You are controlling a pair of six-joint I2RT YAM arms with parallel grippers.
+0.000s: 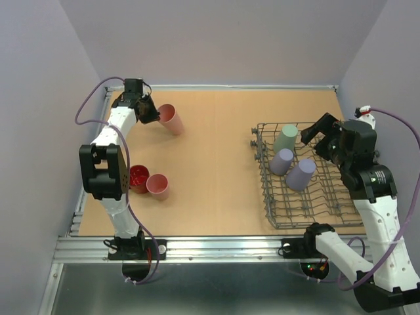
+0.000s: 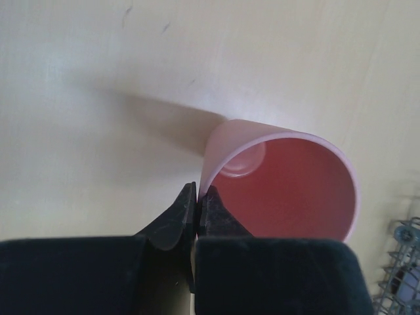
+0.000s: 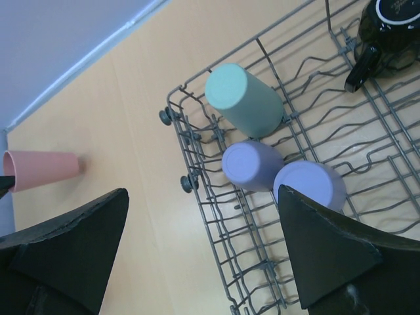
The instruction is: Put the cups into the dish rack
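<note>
- Top view: the left gripper [image 1: 155, 116] sat at the far left of the table [image 1: 216, 131], pinched onto the rim of a pink cup [image 1: 172, 122].
- That cup was upright. Its mouth was at the gripper end, and it was well apart from the rack [image 1: 308, 210].
- The right gripper [image 1: 314, 134] hung over the rack's far right side, fingers spread, holding nothing.
- In the rack, a green cup [image 1: 286, 138] and two lavender cups [image 1: 282, 161] leaned bottoms-up, all close together.
- Near left, a red mug [image 1: 139, 178] and a second pink cup [image 1: 157, 186] stood mouths-up, just beside each other.
- Left wrist: the jaws were almost together with only the cup wall between them, one finger inside the rim and one outside.
- The mouth faced the camera and the base pointed away toward the table. I couldn't tell if the base touched it.
- Right wrist: the fingers were wide apart with nothing between them, and the rack lay below.
- A dark mug [image 3: 387, 26] sat in the rack at the top right of this view.
- The pink cup showed at the left edge, long axis sideways, mouth to the left.
</note>
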